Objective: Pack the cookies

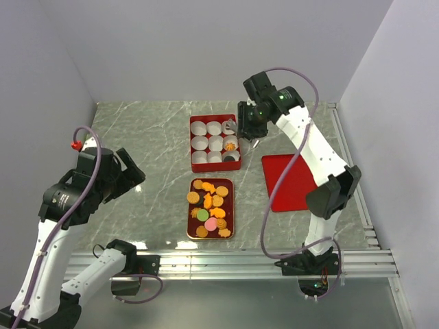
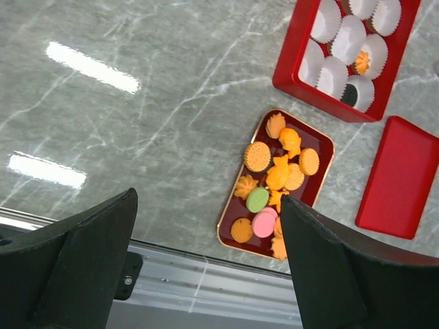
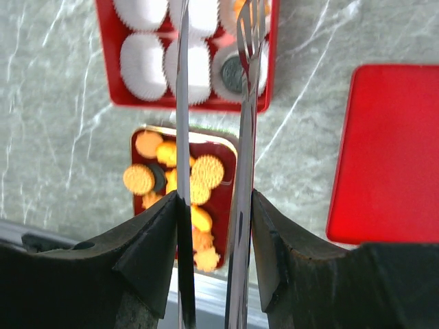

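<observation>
Two grippers, both with nothing in them. The left gripper [image 2: 207, 199] has its two black fingers spread wide. The right gripper [image 3: 214, 204] carries two long metal blades [image 3: 182, 103], one of them slotted, and these stand a narrow gap apart.

One tray [image 2: 317, 192] holds the loose cookies [image 2: 280, 171]. There are about a dozen: mostly orange, with one green, one pink and one dark brown half hidden. They overlap, so an exact count is not possible. Most lie flat, face up, and the round or flower-shaped ones have no long axis, but some orange animal-like ones are longer one way.

The tray itself is oblong. Seen from the left wrist it lies beyond the right finger, well ahead of the jaws, and runs diagonally up toward the box [image 2: 288, 55]. Seen from the right wrist it sits behind and under both blades, its long axis parallel to them.

The one red box has nine white cups [image 2: 348, 34], three by three. Two are filled, one with an orange cookie [image 2: 362, 62] and one with a dark cookie [image 2: 350, 94]. The blade tips reach over the box.

One red lid [image 2: 398, 178] lies flat to the right of both blades, apart from the tray.
</observation>
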`<state>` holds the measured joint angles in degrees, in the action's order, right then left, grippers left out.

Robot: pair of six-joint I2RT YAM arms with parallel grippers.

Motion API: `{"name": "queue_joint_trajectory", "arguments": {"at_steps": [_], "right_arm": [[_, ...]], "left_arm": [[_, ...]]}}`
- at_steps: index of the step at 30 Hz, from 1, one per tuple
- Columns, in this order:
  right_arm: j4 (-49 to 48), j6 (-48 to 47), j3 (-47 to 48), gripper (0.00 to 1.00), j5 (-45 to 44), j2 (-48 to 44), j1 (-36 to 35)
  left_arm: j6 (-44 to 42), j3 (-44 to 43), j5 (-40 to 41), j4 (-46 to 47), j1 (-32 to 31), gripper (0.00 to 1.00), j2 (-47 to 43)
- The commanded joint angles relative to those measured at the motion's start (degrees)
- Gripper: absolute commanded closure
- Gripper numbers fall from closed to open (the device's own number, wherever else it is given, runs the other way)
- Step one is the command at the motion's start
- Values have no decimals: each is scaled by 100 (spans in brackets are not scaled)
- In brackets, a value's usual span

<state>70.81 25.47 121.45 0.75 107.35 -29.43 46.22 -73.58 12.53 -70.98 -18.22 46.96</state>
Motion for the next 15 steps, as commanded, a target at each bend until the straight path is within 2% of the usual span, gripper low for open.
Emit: {"name": "queue_joint_trajectory", "arguments": {"at_steps": [1, 9, 15], "right_arm": [[-5, -69, -287, 49, 56, -477, -474], [-382, 282, -1614, 48, 284, -1233, -1845], [-603, 309, -2038, 48, 346, -1041, -2400]], "left_arm": [[-139, -34, 346, -65, -15, 9, -55], [-771, -95, 1031, 13, -15, 1, 94], [-1045, 256, 1366, 269, -6, 1, 15]]}}
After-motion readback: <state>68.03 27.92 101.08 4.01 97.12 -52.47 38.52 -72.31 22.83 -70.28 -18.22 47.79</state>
